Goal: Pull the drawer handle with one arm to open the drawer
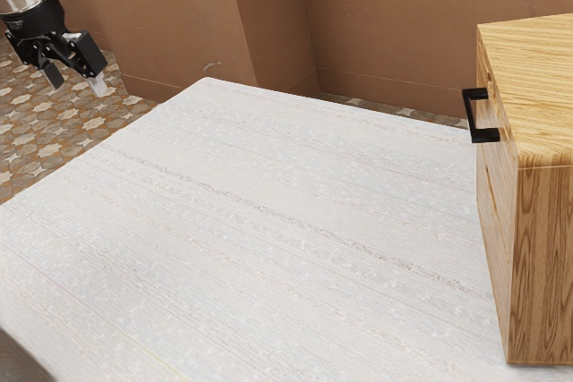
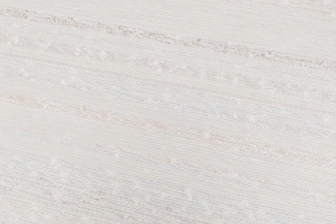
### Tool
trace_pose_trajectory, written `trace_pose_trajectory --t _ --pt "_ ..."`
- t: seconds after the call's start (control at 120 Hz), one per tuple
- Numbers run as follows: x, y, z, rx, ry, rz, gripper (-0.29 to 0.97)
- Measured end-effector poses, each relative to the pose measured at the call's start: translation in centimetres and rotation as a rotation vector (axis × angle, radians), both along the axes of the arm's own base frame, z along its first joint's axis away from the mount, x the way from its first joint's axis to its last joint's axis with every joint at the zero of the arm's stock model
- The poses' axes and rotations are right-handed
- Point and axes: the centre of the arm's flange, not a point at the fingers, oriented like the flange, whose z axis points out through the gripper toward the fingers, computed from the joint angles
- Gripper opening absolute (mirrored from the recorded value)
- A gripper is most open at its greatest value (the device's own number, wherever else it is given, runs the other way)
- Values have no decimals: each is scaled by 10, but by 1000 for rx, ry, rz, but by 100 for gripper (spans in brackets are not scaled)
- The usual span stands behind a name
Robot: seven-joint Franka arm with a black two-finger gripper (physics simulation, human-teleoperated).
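At the exterior view's upper left: gripper point(image 1: 73, 78), fingers spread apart, nothing held, raised at the left side of the tabletop point(image 1: 269, 248). At centre: pale, streaked tabletop. At the exterior view's right: wooden drawer cabinet point(image 1: 533, 221) on the tabletop, black handle point(image 1: 480, 115) on the face toward the gripper, well apart from it.

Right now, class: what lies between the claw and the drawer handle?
Only bare table: in the exterior view, the claw hangs at the left, the handle sits on the cabinet at the right, and nothing stands between them.
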Motion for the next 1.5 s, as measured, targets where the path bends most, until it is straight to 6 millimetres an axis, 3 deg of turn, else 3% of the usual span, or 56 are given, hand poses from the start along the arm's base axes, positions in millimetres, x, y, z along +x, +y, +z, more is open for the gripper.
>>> trace_pose_trajectory --t 0.308,0.4,0.483,0.6,0.708,0.775,0.817,0.883,0.933,0.975,1.1,1.217,1.35,1.5 --pt "2 7 7 2 -19 11 66" --pt "-30 -14 68 8 -152 -39 66" --pt "-41 -18 83 -6 -193 -53 66" --pt "-23 -36 74 -19 -174 -95 66" --pt "4 -89 60 -42 -143 -202 66" --pt "11 -114 54 -57 -119 -251 66" --pt "12 -120 51 -68 -100 -263 66" --pt "13 -122 28 -107 -33 -271 66" --pt "5 -132 7 -160 24 -308 66" --pt "-3 -142 2 -180 47 -333 66" --pt "-15 -197 0 -209 86 -408 66" --pt "-24 -232 5 -241 105 -277 66" --pt "-21 -235 -5 -295 152 -9 66" --pt "-6 -259 -4 -318 167 205 66"
